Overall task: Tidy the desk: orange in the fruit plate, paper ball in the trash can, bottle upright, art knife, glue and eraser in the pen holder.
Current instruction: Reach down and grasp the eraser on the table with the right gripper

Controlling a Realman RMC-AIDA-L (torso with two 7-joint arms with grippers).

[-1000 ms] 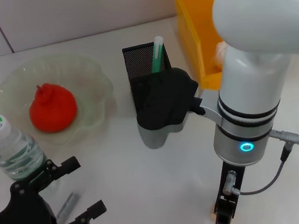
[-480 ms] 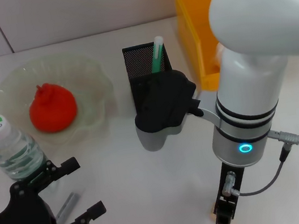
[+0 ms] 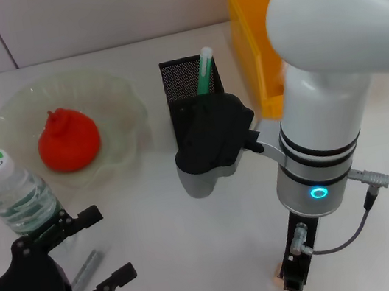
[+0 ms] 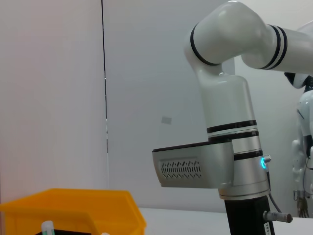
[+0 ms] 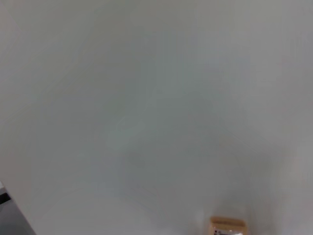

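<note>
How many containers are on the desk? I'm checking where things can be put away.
3: the fruit plate at the left holding the orange, the pen holder mid-desk, and the trash can at the far right, partly hidden behind the right arm.

A laboratory or robot test bench, dressed up as an office desk, is suggested. A plain white table point(image 3: 199, 264) is seen, bounded behind by a bare pale panelled wall point(image 3: 84, 18) with a dark seam. Desk props are set around the black mesh pen holder point(image 3: 183, 80): a yellow trash can point(image 3: 251, 39) just beside it, a pale-green fruit plate point(image 3: 116, 102) near its other side. A white robot arm point(image 3: 329, 100) with a lit blue ring is shown close in front of the holder.
</note>
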